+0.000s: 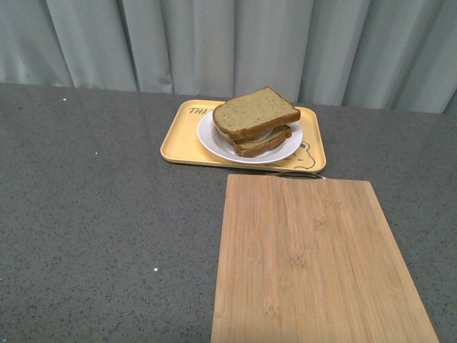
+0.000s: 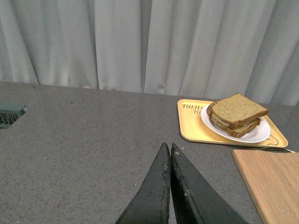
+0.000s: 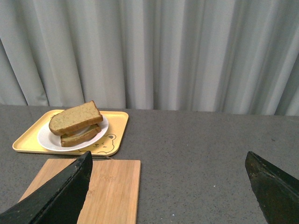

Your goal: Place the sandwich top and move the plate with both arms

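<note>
Two bread slices stacked, sandwich top [image 1: 255, 112] uppermost, on one plate [image 1: 214, 143]; left jaws clenched; right released.

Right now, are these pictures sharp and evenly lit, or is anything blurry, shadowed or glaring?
Front view: soft, even light, no glare, only a faint shadow under the sandwich top on the plate. Left wrist view: the scene is sharp, but the shut left claw up close looks slightly soft. Right wrist view: the open right claw shows as dark, featureless shapes at the edges; the curtain is evenly bright.
</note>
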Controlling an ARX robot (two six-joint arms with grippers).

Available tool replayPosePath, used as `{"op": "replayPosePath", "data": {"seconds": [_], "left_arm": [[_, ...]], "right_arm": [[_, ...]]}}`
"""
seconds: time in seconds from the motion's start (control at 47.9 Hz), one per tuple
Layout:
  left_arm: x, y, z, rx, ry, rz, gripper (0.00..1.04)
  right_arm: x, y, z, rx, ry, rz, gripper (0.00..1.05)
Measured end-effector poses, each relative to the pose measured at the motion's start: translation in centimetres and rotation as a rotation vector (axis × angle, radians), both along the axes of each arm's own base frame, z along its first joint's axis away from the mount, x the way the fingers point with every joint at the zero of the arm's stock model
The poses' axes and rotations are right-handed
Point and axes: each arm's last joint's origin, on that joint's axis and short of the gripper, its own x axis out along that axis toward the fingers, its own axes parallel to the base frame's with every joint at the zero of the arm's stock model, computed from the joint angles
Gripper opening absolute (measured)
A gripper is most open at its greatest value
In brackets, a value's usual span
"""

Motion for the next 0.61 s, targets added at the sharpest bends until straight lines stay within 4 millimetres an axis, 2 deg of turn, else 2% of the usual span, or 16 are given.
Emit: {"op": "replayPosePath", "data": {"seconds": [0.084,0.125,0.209,0.355,0.418,0.543,0.606], "left_arm": [[0.0,0.0,0.0,-0.001,0.0,0.0,0.05],[0.0,0.0,0.0,0.0,0.0,0.0,0.16],[-0.01,0.0,0.01,0.0,-0.001,0.0,0.3],[-0.01,0.0,0.01,0.0,-0.001,0.0,0.52],[-0.01,0.0,0.01,0.0,-0.001,0.0,0.66],[-0.01,0.0,0.01,0.0,-0.001,0.0,0.84],[-0.01,0.0,0.01,0.0,-0.001,0.0,0.99]], "right_arm": [[0.0,0.0,-0.01,0.0,0.0,0.0,0.95],[0.0,0.0,-0.01,0.0,0.0,0.0,0.95],[0.0,0.0,-0.01,0.0,0.0,0.0,0.95],[0.0,0.0,-0.01,0.0,0.0,0.0,0.95],[0.0,0.0,-0.01,0.0,0.0,0.0,0.95],[0.0,0.0,-0.01,0.0,0.0,0.0,0.95],[0.0,0.0,0.0,0.0,0.0,0.0,0.95]]}}
